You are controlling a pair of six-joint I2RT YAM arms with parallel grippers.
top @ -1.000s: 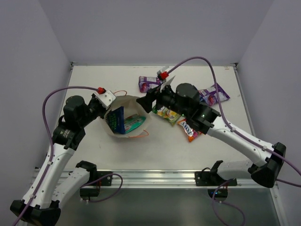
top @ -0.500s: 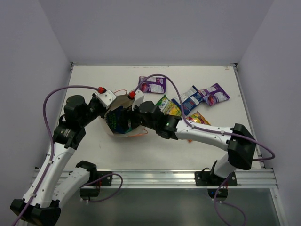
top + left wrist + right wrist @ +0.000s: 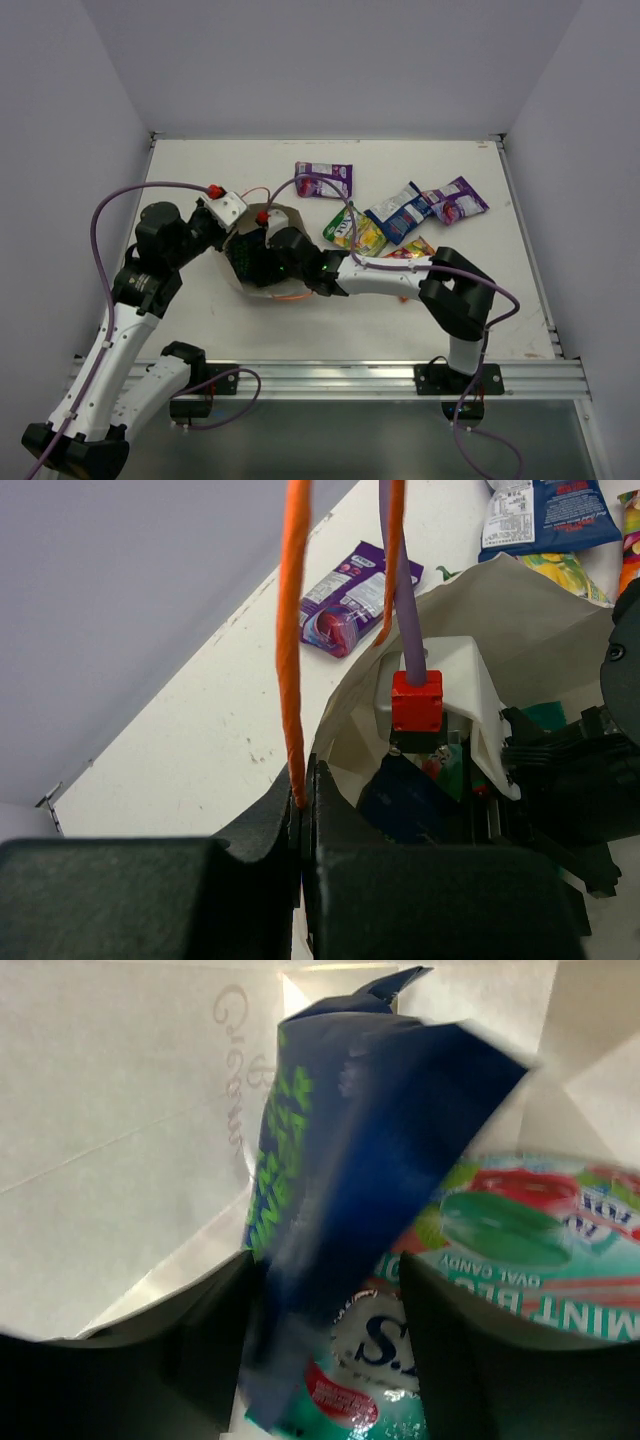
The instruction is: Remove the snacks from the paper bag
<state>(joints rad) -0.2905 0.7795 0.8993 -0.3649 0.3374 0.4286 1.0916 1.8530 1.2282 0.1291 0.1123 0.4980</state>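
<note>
5 packets lie out on the table. 2 are left in the bag: blue packet, teal packet. Left hand is clamped on the handle. Right hand, inside the bag, straddles the blue packet with fingers apart, gripping nothing.

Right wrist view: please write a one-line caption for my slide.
Inside the paper bag, the right gripper straddles a dark blue packet beside a teal mint-candy packet.
</note>
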